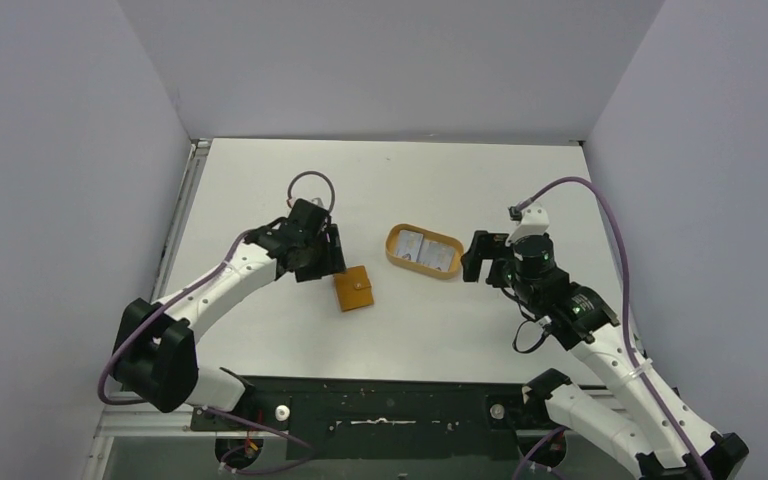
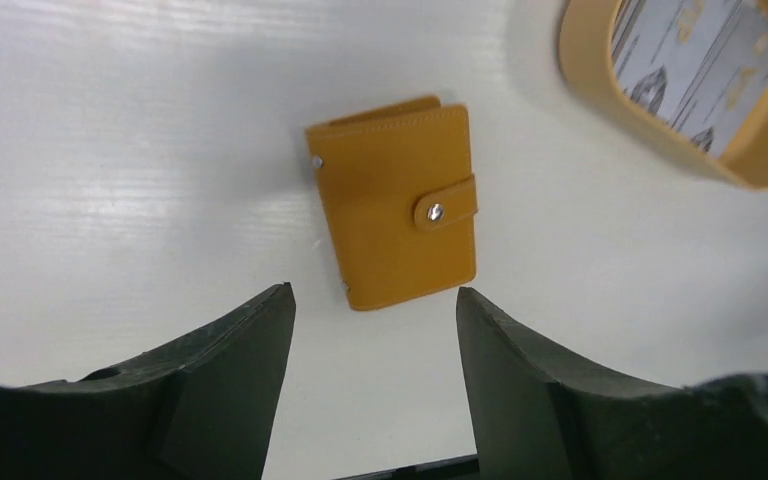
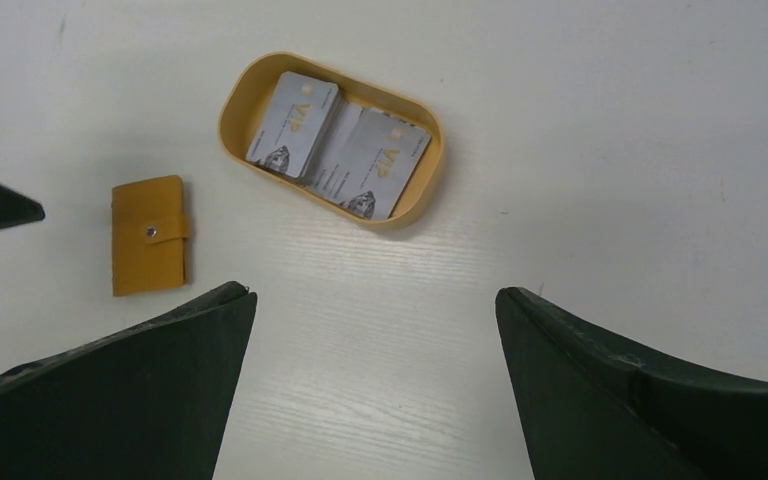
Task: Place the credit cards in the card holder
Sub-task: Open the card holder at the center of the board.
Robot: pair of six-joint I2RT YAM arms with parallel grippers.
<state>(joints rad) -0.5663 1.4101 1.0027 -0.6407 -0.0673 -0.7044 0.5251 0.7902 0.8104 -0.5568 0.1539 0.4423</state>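
The orange-brown card holder point(image 1: 354, 289) lies closed and snapped on the white table; it also shows in the left wrist view point(image 2: 396, 205) and the right wrist view point(image 3: 148, 234). Pale grey-blue credit cards point(image 3: 340, 145) lie in the oval tan tray point(image 1: 398, 258), and they show in the top view point(image 1: 426, 251) too. My left gripper point(image 2: 374, 300) is open and empty, just left of and above the holder point(image 1: 322, 255). My right gripper point(image 3: 372, 300) point(image 1: 478, 258) is open and empty, right of the tray.
The tan tray's rim point(image 2: 600, 90) sits right of the holder. Grey walls enclose the table on the left, back and right. A black base plate point(image 1: 380, 400) runs along the near edge.
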